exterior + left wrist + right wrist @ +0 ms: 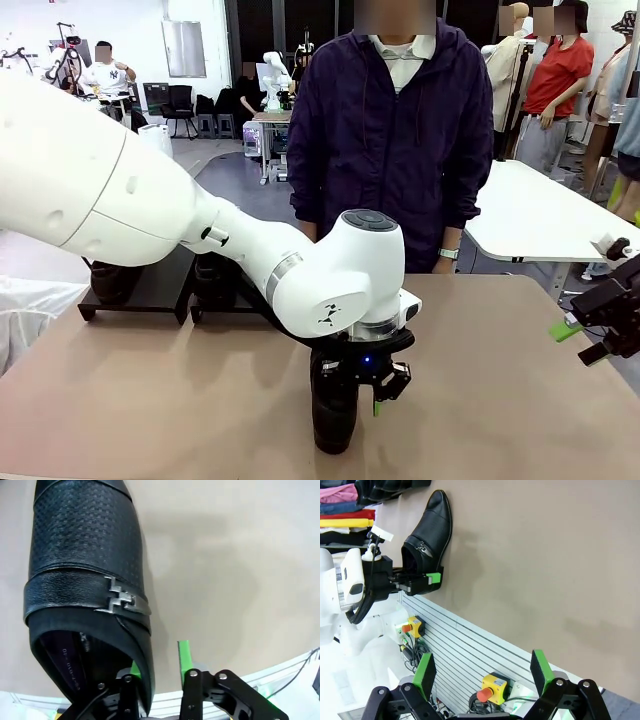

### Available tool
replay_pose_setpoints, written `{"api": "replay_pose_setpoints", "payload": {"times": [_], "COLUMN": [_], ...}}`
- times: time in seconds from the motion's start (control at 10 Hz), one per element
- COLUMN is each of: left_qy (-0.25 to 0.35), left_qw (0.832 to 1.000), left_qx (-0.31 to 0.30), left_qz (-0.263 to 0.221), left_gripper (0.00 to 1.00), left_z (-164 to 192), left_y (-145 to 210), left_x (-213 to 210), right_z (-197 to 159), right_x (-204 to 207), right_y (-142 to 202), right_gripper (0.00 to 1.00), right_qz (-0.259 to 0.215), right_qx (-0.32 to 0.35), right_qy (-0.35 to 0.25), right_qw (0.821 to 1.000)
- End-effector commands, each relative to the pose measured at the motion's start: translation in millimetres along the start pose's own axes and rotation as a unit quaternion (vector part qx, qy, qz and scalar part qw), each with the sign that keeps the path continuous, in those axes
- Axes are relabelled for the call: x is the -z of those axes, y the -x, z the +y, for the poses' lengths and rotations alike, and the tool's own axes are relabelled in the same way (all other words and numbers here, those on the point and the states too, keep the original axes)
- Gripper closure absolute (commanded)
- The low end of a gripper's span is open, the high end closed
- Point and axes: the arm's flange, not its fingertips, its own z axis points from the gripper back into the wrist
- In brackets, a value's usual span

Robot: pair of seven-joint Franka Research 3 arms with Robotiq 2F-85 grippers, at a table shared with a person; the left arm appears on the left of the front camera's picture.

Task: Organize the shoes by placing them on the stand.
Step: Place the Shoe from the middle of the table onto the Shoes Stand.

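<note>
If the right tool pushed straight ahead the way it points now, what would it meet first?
Most likely the bare tabletop; the right tool points at open brown surface. The shoe in the left tool lies well off that line.

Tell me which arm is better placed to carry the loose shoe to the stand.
Left. The left gripper already straddles the shoe's heel wall, and the stand lies on its side. The right gripper hangs open at the table edge.

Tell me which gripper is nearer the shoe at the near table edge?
Left. The left gripper is right at the shoe, jaws straddling its heel wall. The right gripper hangs open far off at the table's right edge.
</note>
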Motion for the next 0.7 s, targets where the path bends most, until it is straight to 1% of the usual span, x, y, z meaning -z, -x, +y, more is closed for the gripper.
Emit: {"api": "replay_pose_setpoints", "payload": {"times": [0.0, 0.4, 0.5, 0.6], "left_qy": [-0.008, -0.011, -0.012, -0.012], "left_qw": [1.0, 1.0, 1.0, 0.999], "left_qx": [-0.012, -0.017, -0.021, -0.031], "left_qz": [0.002, 0.004, 0.005, -0.007], "left_gripper": [1.0, 1.0, 1.0, 1.0], "left_z": [-1, 3, 9, 21], "left_y": [2, 4, 6, 11], "left_x": [-4, -5, -7, -20], "right_z": [-1, -1, -1, -1], "right_x": [-1, -1, -1, -1], "right_y": [-2, -2, -2, -2], "right_gripper": [0.0, 0.0, 0.0, 0.0], "right_qz": [-0.007, -0.007, -0.007, -0.007], "right_qx": [-0.012, -0.012, -0.012, -0.012], "right_qy": [-0.015, -0.015, -0.015, -0.015], "right_qw": [1.0, 1.0, 1.0, 1.0]}}
